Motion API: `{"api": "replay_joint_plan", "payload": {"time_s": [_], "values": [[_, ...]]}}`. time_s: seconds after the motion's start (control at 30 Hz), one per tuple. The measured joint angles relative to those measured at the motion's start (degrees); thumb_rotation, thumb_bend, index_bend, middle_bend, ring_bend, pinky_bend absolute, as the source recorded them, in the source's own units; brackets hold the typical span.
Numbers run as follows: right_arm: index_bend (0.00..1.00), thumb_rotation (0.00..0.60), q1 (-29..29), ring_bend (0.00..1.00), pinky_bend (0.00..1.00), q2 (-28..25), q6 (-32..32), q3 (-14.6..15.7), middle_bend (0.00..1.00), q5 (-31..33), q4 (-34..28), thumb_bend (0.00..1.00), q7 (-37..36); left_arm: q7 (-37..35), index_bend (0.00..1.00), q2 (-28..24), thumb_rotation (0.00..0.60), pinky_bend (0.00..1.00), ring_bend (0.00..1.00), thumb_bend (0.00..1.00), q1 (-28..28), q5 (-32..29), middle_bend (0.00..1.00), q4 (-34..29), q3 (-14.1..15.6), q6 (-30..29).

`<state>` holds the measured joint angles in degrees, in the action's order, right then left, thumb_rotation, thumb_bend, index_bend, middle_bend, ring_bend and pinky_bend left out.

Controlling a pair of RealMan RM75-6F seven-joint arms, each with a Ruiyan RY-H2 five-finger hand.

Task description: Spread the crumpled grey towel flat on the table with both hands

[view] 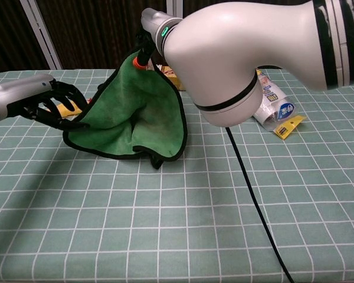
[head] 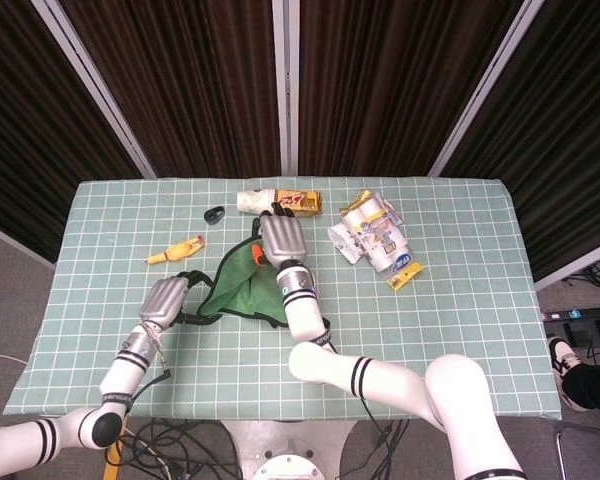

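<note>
Chest view shows the towel [view: 135, 112] hanging in the air over the table [view: 177, 224], with its green side facing us and a dark edge all around. The right hand [view: 146, 50] holds the top corner up high, its fingers pinched on the cloth near a small orange tag [view: 141, 63]. The left hand [view: 44, 103] is at the towel's low left corner, with its dark fingers [view: 68, 121] closed on the edge there. The bottom of the towel sags and touches the table near the middle. From the head view the towel [head: 235, 292] looks like a green triangle stretched between the left hand [head: 165, 300] and the right hand [head: 280, 242], close to the middle of the green checked table [head: 460, 300]. A yellow rubber chicken [head: 175, 251] lies near the left hand, apart from the towel. A small black ring [head: 214, 213] lies farther back. A white cup on its side [head: 256, 201] touches a yellow snack box [head: 300, 202] at the back. A pile of crinkled snack packets [head: 375, 235] sits to the right, well apart from the towel.
</note>
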<state>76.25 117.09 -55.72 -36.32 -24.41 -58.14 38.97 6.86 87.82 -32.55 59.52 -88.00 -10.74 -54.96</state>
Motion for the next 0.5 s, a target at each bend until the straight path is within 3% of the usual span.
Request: {"api": "replay_joint_plan", "payload": {"time_s": [0.33, 0.5], "values": [[0.80, 0.600, -0.39, 0.09, 0.15, -0.23, -0.05, 0.62, 0.29, -0.63, -0.41, 0.37, -1.48, 6.43, 0.36, 3.63, 0.488, 0.34, 0.24, 0.03, -0.90, -3.47, 0.29, 4.93, 0.59, -2.25], [0.80, 0.600, -1.11, 0.09, 0.15, -0.92, 0.13, 1.16, 0.29, -1.02, -1.23, 0.36, -2.14, 7.24, 0.41, 4.52, 0.508, 0.34, 0.24, 0.04, -0.74, -4.93, 0.29, 6.19, 0.28, -3.30]]}}
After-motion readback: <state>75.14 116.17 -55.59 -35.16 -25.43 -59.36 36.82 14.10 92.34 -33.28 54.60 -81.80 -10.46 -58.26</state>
